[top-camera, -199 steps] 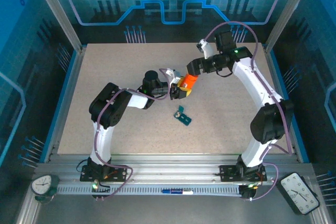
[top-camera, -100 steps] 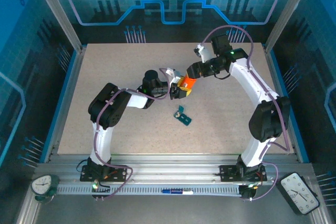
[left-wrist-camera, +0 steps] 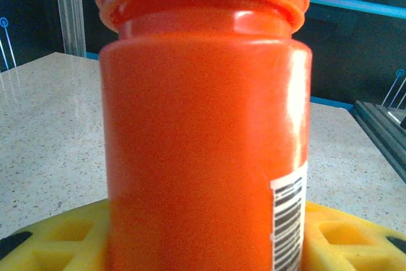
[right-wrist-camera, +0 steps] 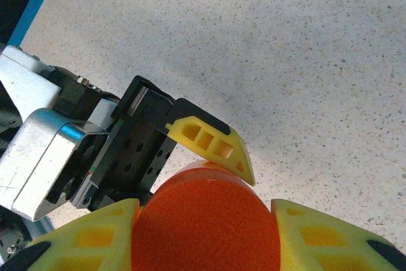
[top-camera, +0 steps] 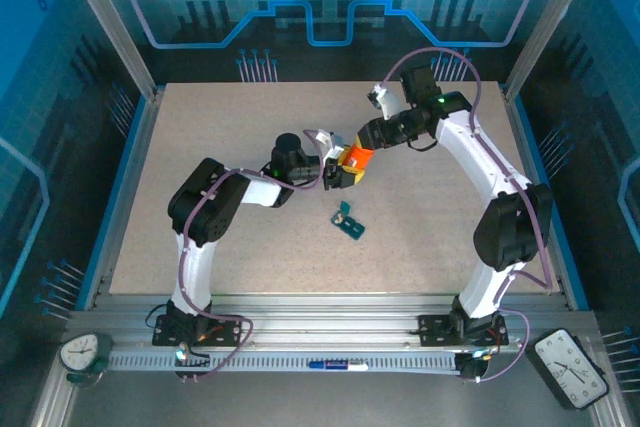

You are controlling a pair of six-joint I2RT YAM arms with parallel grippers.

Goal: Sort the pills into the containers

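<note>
Right gripper [right-wrist-camera: 206, 226]: yellow fingers [right-wrist-camera: 95, 236] pressed against both sides of the ribbed orange cap [right-wrist-camera: 206, 211], gripping it end-on, apparently to twist it off. Left gripper [left-wrist-camera: 203, 239]: jaws part-way open and clamped on the lower body of the orange pill bottle [left-wrist-camera: 203, 125], barcode label outward; it seems to brace the bottle, tilted above the table [top-camera: 200, 147], against the other arm's turn. Teal pill box [top-camera: 349, 223]: lies flat on the table, just nearside of the bottle, apart from both grippers, untouched. Pills: none visible; presumably inside the capped bottle. Judged step: uncapping, sorting not yet begun.
</note>
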